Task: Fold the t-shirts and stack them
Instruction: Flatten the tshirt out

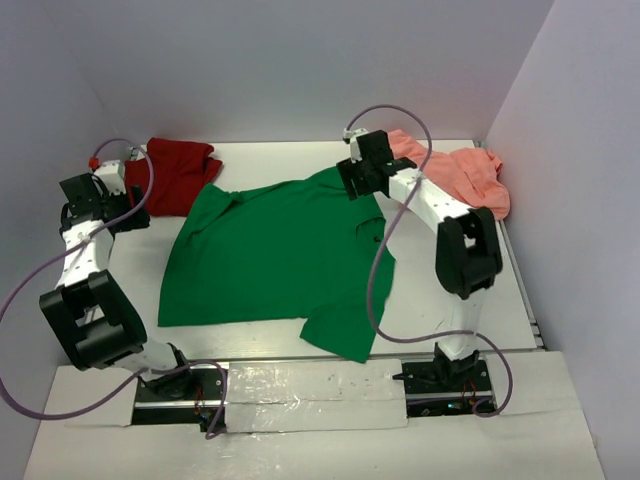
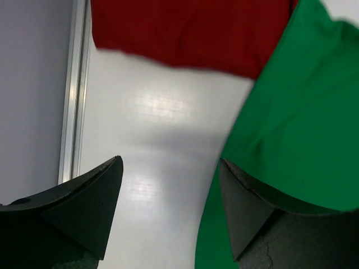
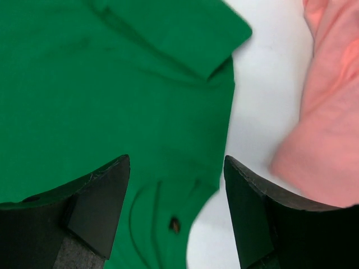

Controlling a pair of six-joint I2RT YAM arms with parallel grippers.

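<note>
The bright green t-shirt (image 1: 270, 250) lies spread flat in the middle of the white table (image 1: 280, 155). The dark red t-shirt (image 1: 180, 172) is bunched at the back left and the salmon pink t-shirt (image 1: 465, 172) at the back right. My left gripper (image 1: 135, 218) is open and empty, over bare table between the red shirt (image 2: 185, 33) and the green shirt's left edge (image 2: 291, 123). My right gripper (image 1: 358, 188) is open and empty above the green shirt's collar edge (image 3: 175, 224). The green sleeve (image 3: 190, 39) lies ahead of it and the pink shirt (image 3: 325, 112) to its right.
Pale walls close in the table at the back and both sides. A metal rail (image 2: 73, 84) runs along the left edge and another (image 1: 530, 300) along the right edge. A taped strip (image 1: 310, 385) lies between the arm bases at the front.
</note>
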